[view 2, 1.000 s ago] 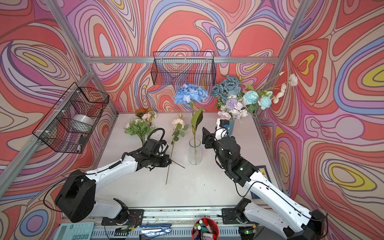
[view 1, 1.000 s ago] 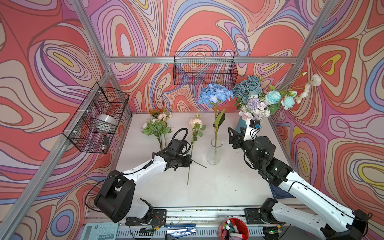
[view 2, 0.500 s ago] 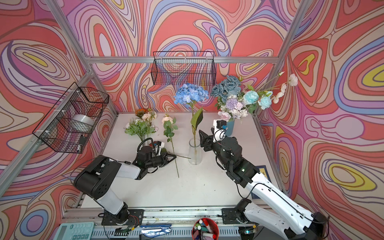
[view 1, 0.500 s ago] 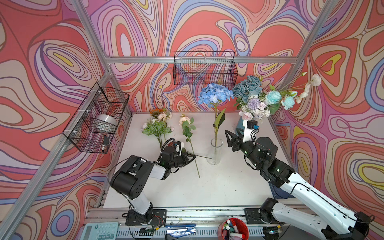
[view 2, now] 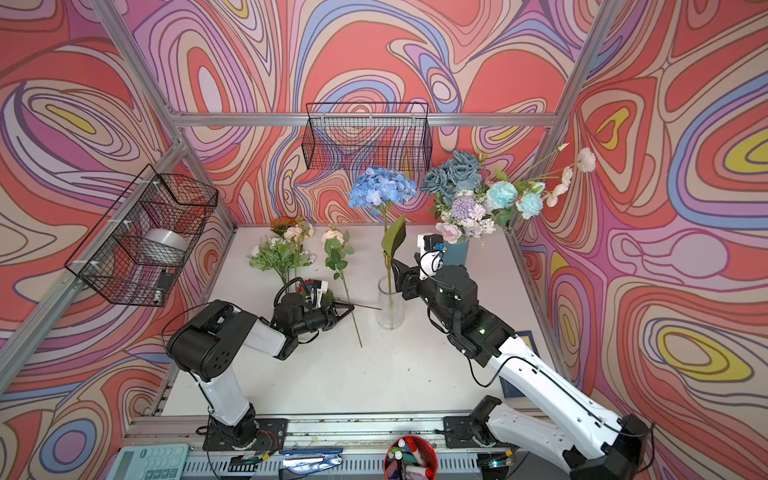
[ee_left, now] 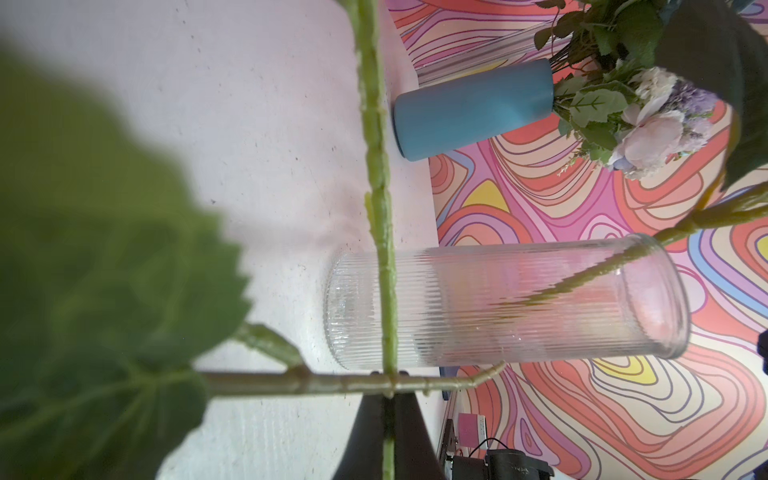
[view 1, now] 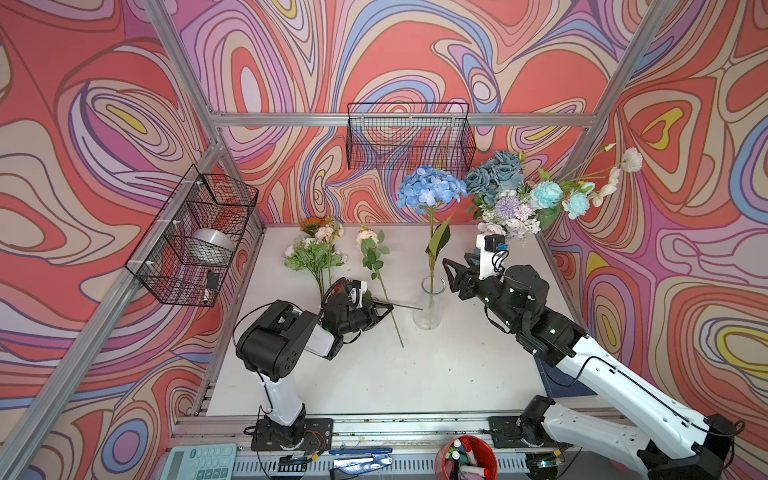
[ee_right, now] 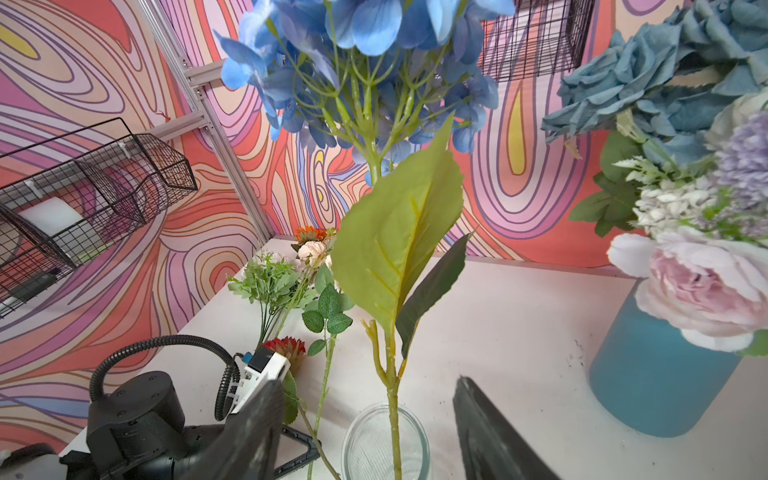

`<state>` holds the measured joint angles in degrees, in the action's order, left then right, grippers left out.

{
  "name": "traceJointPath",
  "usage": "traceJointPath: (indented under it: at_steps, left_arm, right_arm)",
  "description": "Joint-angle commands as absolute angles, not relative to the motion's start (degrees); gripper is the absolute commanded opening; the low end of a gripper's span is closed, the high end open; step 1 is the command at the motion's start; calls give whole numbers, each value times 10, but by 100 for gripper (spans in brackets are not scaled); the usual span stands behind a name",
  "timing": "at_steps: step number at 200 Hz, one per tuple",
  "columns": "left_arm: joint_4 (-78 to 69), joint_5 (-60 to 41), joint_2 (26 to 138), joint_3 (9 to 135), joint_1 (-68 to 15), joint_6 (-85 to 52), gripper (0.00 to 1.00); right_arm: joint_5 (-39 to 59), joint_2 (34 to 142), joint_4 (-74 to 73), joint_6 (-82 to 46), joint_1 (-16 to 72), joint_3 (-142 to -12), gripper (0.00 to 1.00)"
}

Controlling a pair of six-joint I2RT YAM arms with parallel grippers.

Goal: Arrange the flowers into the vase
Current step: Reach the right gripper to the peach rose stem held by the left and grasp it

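Left fingers (view 1: 380, 311) pinch the rose stem (view 1: 396, 328); tilt it upright, then thread its end into the glass vase (view 1: 428, 316). Right fingers (ee_right: 249, 432) stand spread.

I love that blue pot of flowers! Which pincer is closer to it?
Right. The right pincer is open above the glass vase, close to the blue pot; the left pincer grips a rose to the left of the vase.

We log two black wire-mesh baskets: one on the back wall (view 1: 410, 139), one on the left wall (view 1: 166, 274) holding a silver tape roll (view 1: 212, 246). At the front edge sit a mint-green plastic calculator (view 1: 199, 461) and a red round cup of markers (view 1: 489, 459).
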<state>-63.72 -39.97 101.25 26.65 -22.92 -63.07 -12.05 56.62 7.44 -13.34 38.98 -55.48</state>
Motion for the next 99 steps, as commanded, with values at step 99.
traceJointPath:
  at_steps: [99]
  left_arm:
    - [-225,-289,701,287,-267,-389,0]
  right_arm:
    - [-66,687,136,-148,484,-669,55]
